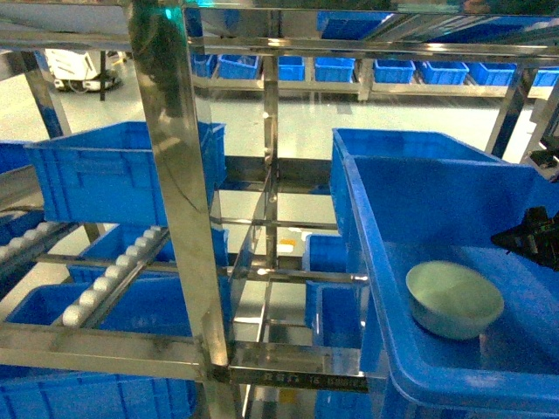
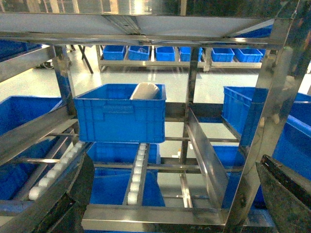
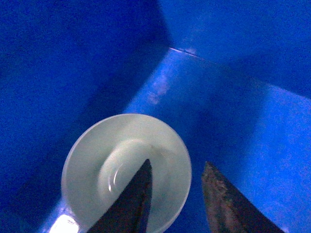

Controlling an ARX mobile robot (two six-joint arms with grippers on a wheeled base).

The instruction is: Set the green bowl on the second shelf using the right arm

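Toward crate's left side: green bowl [image 1: 454, 298], upright on blue crate [image 1: 376, 227] floor.
Right gripper [image 3: 177, 194]: fingers spread, straddling bowl's rim, ungrasped.
Left gripper [image 2: 175, 204]: spread, grasping nothing.

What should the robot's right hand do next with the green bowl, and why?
Probably lower a little and close. The right gripper is open above the green bowl, one finger over its inside, the other outside the rim. The bowl sits loose in the blue crate, not gripped yet.
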